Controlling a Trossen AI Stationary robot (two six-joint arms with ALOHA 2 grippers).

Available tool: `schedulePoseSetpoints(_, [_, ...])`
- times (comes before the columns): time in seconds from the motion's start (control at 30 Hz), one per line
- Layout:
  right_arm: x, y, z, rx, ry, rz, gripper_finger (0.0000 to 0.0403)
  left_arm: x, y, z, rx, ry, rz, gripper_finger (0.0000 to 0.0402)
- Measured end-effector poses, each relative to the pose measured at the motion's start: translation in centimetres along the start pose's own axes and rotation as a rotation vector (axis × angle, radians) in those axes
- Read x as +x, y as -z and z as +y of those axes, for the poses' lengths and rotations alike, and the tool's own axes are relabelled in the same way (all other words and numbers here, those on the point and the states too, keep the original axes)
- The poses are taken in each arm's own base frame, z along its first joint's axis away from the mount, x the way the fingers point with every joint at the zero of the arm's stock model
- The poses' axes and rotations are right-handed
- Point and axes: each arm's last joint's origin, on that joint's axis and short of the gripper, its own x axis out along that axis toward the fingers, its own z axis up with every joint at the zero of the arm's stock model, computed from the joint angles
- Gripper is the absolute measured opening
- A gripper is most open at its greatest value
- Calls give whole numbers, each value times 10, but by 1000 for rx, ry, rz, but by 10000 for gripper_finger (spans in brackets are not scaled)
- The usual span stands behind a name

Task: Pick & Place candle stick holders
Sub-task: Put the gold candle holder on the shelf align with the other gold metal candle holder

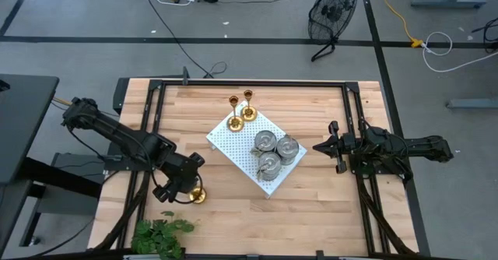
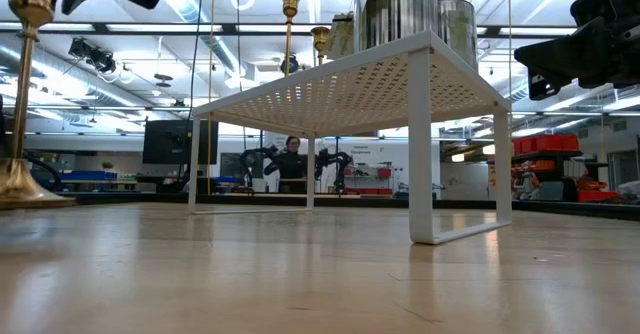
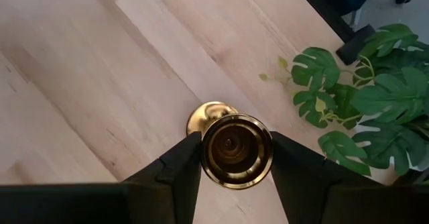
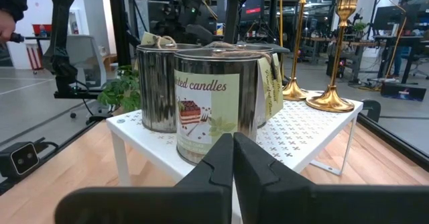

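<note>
Gripped at its cup by the left hand (image 3: 231, 158), upright just above the table (image 1: 311, 202) beside the green plant (image 1: 159, 235): one brass candle stick holder (image 1: 198, 195). Atop the white perforated board (image 1: 227, 145): two more brass holders (image 1: 240, 110), three silver tins (image 1: 274, 152). Beside the board, pinched shut and empty: right hand (image 1: 320, 146).

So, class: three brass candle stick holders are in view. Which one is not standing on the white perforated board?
The brass holder near the plant, held just above the bare table between the left gripper's fingers. The other two stand on the board.
</note>
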Motion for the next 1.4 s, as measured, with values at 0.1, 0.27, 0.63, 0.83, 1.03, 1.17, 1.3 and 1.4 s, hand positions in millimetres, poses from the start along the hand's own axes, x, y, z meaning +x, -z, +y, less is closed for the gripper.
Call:
schedulePoseSetpoints(0.1, [0, 0, 0, 0, 0, 0, 16, -3, -1, 0, -1, -1, 5, 172])
schedulePoseSetpoints(0.27, [0, 0, 0, 0, 0, 0, 16, -8, -3, 0, -3, -3, 4, 172])
schedulePoseSetpoints(0.63, [0, 0, 0, 0, -1, 0, 16, -25, -8, 10, -42, -35, -23, 172])
schedulePoseSetpoints(0.83, [0, 0, 0, 0, 0, 0, 16, -37, -12, 18, -68, -58, -56, 172])
schedulePoseSetpoints(1.03, [0, 0, 0, 0, -1, 0, 16, -51, -15, 22, -108, -68, -73, 172])
schedulePoseSetpoints(1.17, [0, 0, 0, 0, -1, 0, 16, -59, -16, 25, -129, -78, -79, 172])
schedulePoseSetpoints(1.3, [0, 0, 0, 0, -1, 0, 16, -67, -18, 27, -156, -88, -99, 172])
schedulePoseSetpoints(1.4, [0, 0, 0, 0, 0, 0, 16, -72, -19, 30, -170, -99, -115, 172])
